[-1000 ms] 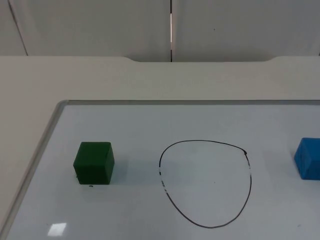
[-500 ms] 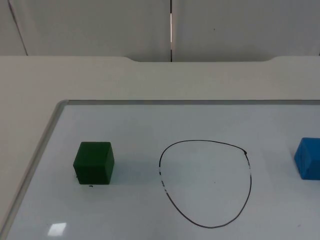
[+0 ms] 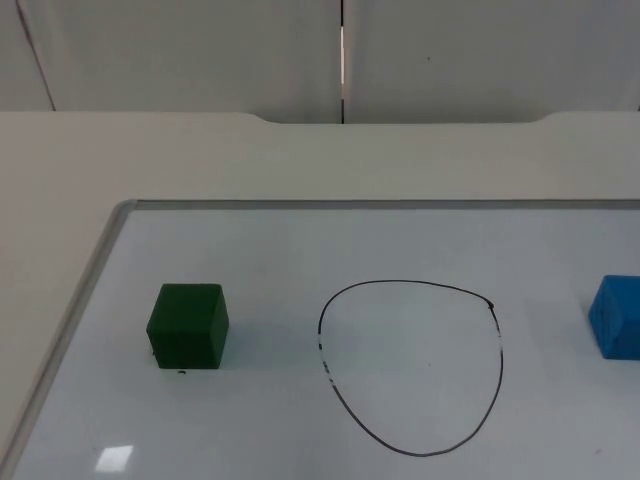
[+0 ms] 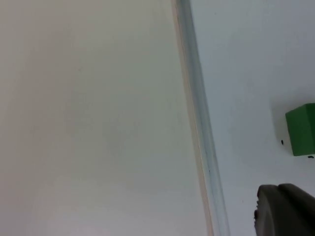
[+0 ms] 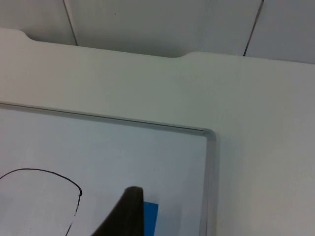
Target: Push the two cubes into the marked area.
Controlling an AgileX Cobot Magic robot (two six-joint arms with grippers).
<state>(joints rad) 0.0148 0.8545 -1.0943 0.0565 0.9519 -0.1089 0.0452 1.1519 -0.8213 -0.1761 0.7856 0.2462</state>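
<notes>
Neither cube has moved: green cube (image 3: 188,326) and blue cube (image 3: 617,316) sit outside the marked area (image 3: 412,366). Left end effector (image 4: 284,209) is moving, shut; whether right end effector (image 5: 125,212) is spread, cannot tell. Off-centre pushes could spin either cube wide.

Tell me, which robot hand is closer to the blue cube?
Right. The right hand's fingertip hangs high up on the same side as the blue cube. The left hand is moving near the whiteboard's opposite edge, by the green cube.
</notes>
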